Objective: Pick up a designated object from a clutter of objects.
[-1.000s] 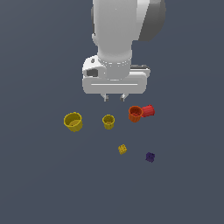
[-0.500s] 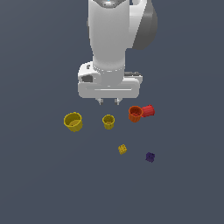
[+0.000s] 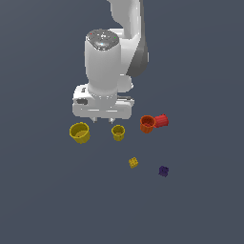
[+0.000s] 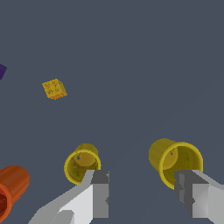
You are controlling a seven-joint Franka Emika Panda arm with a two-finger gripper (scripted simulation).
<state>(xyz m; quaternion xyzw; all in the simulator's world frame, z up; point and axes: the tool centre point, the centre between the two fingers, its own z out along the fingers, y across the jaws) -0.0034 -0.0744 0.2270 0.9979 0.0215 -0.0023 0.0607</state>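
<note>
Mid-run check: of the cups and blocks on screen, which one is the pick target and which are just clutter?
In the job:
- large yellow cup, the pick target
- end effector, open, holding nothing

Lying about:
- small yellow cup
- orange cup
- red cylinder
- yellow block
- purple block

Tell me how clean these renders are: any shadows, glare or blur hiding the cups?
Exterior view: flat, even light, no cast shadows on the grey floor; the arm's white body shows soft highlights; the larger yellow rimmed cup and the smaller yellow cup look coarse and pixelated. Wrist view: sharp, no glare; the open pincer fills the foreground, covering part of both cups' rims.
</note>
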